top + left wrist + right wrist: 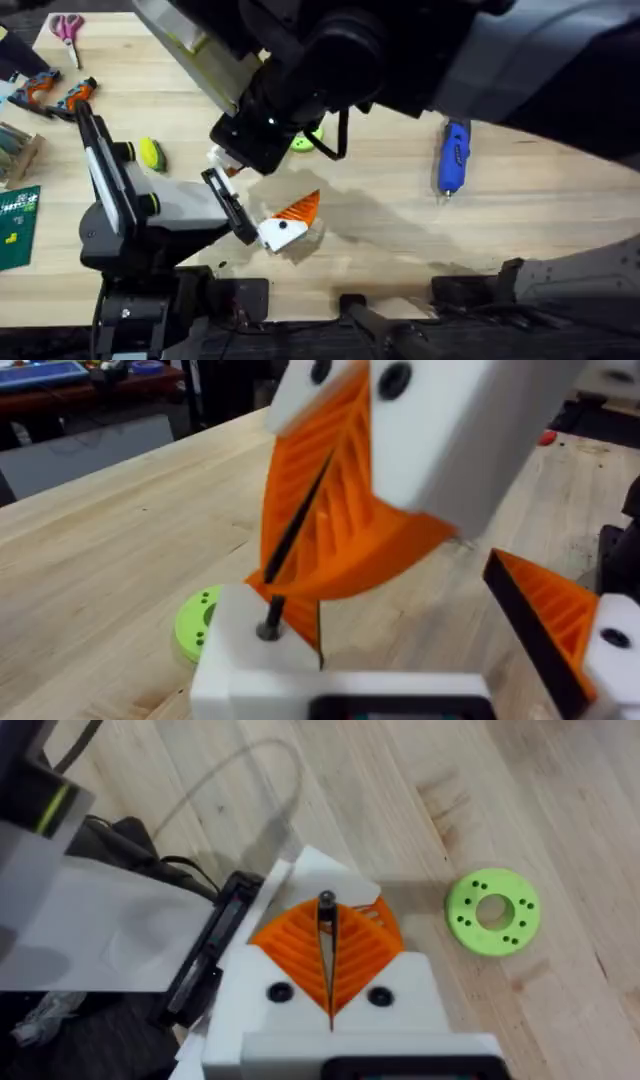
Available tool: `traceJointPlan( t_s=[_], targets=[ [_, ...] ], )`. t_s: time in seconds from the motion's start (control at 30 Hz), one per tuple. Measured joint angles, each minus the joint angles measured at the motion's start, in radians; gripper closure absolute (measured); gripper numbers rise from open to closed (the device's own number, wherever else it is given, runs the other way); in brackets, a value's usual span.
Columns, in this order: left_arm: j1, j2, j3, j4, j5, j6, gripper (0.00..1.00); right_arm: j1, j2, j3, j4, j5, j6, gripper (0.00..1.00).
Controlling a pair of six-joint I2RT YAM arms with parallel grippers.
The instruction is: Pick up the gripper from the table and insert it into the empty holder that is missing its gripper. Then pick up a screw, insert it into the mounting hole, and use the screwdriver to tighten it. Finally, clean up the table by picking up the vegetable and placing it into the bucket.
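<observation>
Screwdriver, pale wood table, scissors

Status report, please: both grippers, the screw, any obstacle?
Left gripper jaws open. Right gripper shut on thin dark screw, its end at white holder. Screwdriver on table, untouched. No obstacle seen.

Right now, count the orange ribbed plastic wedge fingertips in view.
4. Two orange ribbed wedges sit pressed together on the right hand, pinching a dark screw; two on the left hand. One is partly hidden.
</observation>
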Motion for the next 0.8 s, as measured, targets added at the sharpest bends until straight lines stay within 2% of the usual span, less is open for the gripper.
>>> traceJointPlan(
  t_s=[0.8],
  targets=[
    [0.000, 0.000, 0.000, 0.000, 0.000, -0.003, 0.015, 0.021, 0.006, 0.003, 0.009, 0.004, 0.000, 0.995]
  ],
)
